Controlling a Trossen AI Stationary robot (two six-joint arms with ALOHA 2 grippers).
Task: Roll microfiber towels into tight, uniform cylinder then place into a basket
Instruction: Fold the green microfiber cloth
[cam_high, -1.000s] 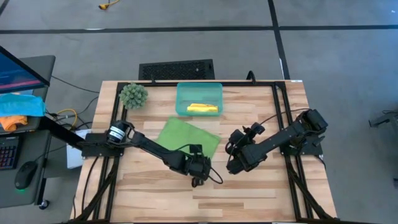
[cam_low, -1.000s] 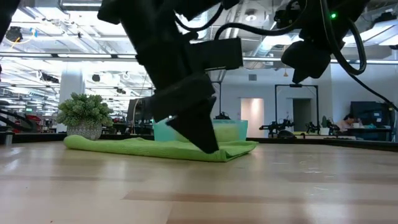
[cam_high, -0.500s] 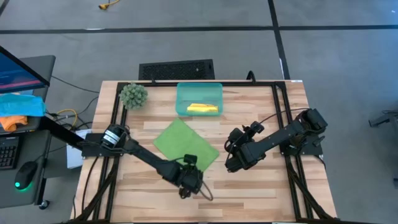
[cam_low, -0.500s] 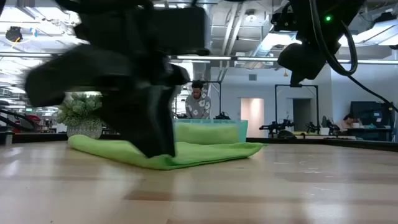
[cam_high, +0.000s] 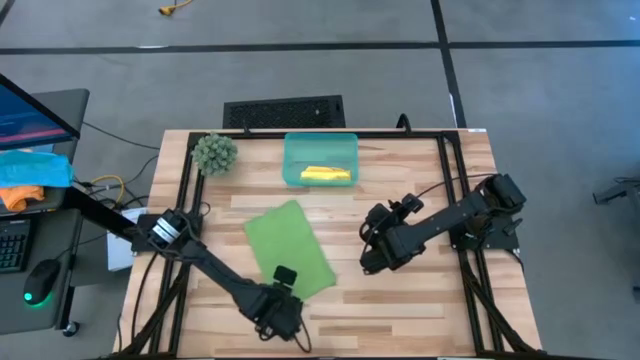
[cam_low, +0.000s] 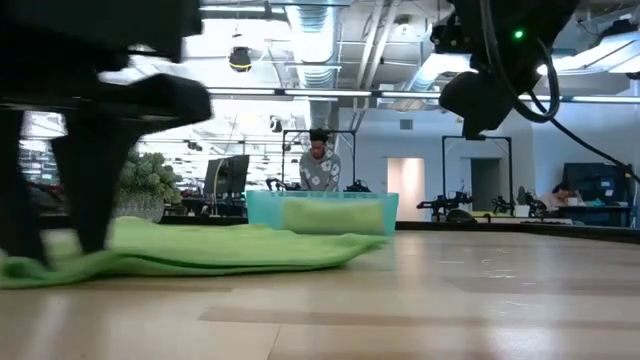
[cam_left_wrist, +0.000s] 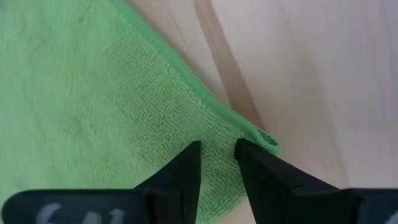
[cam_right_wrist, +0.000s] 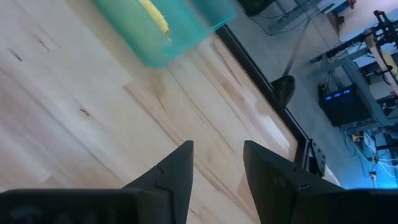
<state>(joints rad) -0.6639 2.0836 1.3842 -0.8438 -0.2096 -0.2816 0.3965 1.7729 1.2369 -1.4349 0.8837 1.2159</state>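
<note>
Lowered onto the near corner of the lime green towel (cam_left_wrist: 93, 106), the left gripper (cam_left_wrist: 217, 158) has its 2 dark fingers (cam_left_wrist: 183, 171) slightly apart with no fold of cloth pinched between them. From above, this left gripper (cam_high: 278, 312) sits low at the front of the wooden table (cam_high: 420, 310), its arm stretching in from the left edge. The lime green towel (cam_high: 290, 248) lies flat and unrolled on the boards, slightly skewed, with its near edge under the gripper. At table height the towel (cam_low: 200, 255) shows as a rumpled layer, lifted slightly at its left end beside the dark gripper.

Behind the towel, at the far edge of the table, stands the teal-green basket (cam_high: 320, 160) with the rolled yellow towel (cam_high: 325, 174) lying inside it. A fuzzy green ball plant (cam_high: 214, 153) sits to the left of the basket, apart from it.

Right of centre, the right gripper (cam_high: 372, 255) is held above bare table, well apart from the green towel. Its wrist view shows the right gripper (cam_right_wrist: 217, 162) with jaws spread and nothing between them, the basket (cam_right_wrist: 168, 37) farther off.
</note>
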